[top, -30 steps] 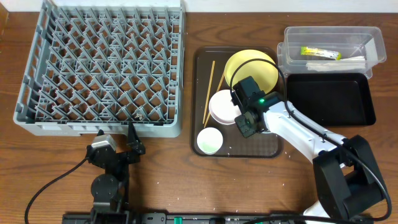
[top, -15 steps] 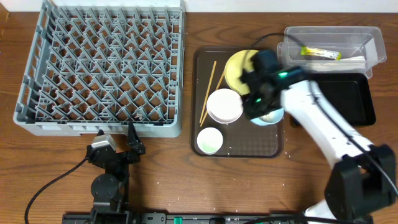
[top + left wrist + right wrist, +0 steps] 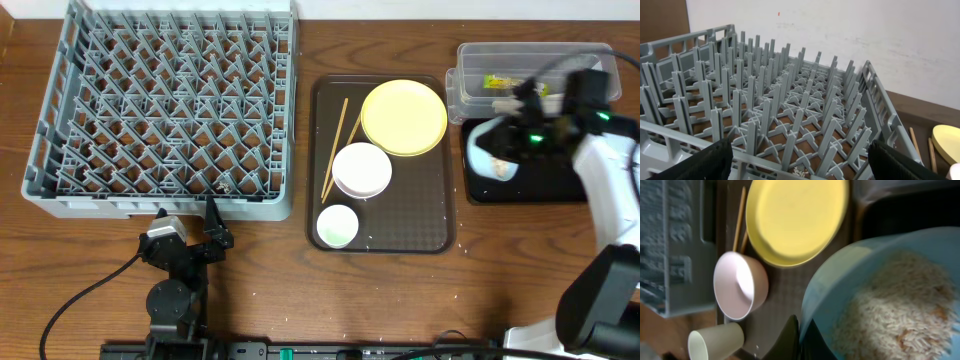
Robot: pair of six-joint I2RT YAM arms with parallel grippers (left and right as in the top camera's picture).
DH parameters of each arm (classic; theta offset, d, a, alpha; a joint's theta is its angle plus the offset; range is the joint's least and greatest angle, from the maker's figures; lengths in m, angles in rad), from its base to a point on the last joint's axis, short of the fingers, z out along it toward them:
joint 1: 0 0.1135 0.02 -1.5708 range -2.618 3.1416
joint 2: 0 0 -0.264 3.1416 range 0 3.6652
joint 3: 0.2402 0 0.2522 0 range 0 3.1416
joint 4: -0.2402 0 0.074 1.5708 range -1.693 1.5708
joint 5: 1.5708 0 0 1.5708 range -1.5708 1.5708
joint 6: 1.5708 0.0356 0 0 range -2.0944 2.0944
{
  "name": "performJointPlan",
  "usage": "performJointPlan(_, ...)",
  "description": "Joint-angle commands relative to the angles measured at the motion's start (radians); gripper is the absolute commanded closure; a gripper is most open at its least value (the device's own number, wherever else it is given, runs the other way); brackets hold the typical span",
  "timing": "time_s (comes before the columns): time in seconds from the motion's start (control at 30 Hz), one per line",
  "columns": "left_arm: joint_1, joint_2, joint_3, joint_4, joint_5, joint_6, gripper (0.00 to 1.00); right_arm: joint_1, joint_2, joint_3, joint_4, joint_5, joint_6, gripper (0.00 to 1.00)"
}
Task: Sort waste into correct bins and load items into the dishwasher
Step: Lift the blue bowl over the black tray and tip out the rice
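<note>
My right gripper (image 3: 510,152) is shut on the rim of the light-blue bowl (image 3: 492,152) (image 3: 880,295), which holds white rice (image 3: 900,310), and carries it over the left end of the black tray (image 3: 565,180). The clear tub (image 3: 580,60) behind holds the yellow-green packet (image 3: 500,82) and white wrapper. On the brown tray (image 3: 420,230) lie the yellow plate (image 3: 403,117) (image 3: 795,220), white bowl (image 3: 361,170) (image 3: 737,285), small cup (image 3: 336,226) (image 3: 715,342) and chopsticks (image 3: 333,145). My left gripper (image 3: 800,167) is open in front of the grey dish rack (image 3: 160,100) (image 3: 790,110).
A few rice grains lie in the rack near its front edge (image 3: 800,172). The brown serving tray sits between the rack and the two bins. A wall rises behind the rack in the left wrist view.
My right arm lifted the light-blue bowl off the brown tray and swung it right, from beside the white bowl to above the black tray. The left arm has not moved.
</note>
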Motion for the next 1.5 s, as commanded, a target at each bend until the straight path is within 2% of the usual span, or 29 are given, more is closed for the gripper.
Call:
performJointPlan(0.0, 0.002, -0.006, -0.02, -0.037, -0.009, 0.02, 0.12, -0.12, -0.021, -0.073, 0.082, -0.25, -0.027, 0.99)
performJointPlan(0.2, 0.002, -0.006, -0.02, -0.037, -0.009, 0.02, 0.12, -0.261, 0.005, -0.188, 0.271, -0.428, 0.009, 0.99)
performJointPlan(0.53, 0.002, -0.006, -0.02, -0.037, -0.009, 0.02, 0.12, -0.316, 0.127, -0.271, 0.479, -0.716, 0.019, 0.99)
performJointPlan(0.63, 0.002, -0.006, -0.02, -0.037, -0.009, 0.02, 0.12, -0.316, 0.208, -0.271, 0.611, -0.89, 0.031, 0.99)
performJointPlan(0.87, 0.002, -0.006, -0.02, -0.037, -0.009, 0.02, 0.12, -0.324, 0.251, -0.27, 0.639, -0.89, 0.193, 0.99)
performJointPlan(1.03, 0.002, -0.006, -0.02, -0.037, -0.009, 0.02, 0.12, -0.352, 0.251, -0.27, 0.744, -0.89, 0.521, 0.99)
performJointPlan(1.1, 0.002, -0.006, -0.02, -0.037, -0.009, 0.02, 0.12, -0.364, 0.251, -0.27, 0.806, -0.887, 0.606, 0.99)
performJointPlan(1.23, 0.002, -0.006, -0.02, -0.037, -0.009, 0.02, 0.12, -0.386, 0.251, -0.27, 0.843, -0.868, 0.718, 0.99)
performJointPlan(1.47, 0.002, -0.006, -0.02, -0.037, -0.009, 0.02, 0.12, -0.394, 0.249, -0.27, 0.882, -0.879, 0.761, 0.99)
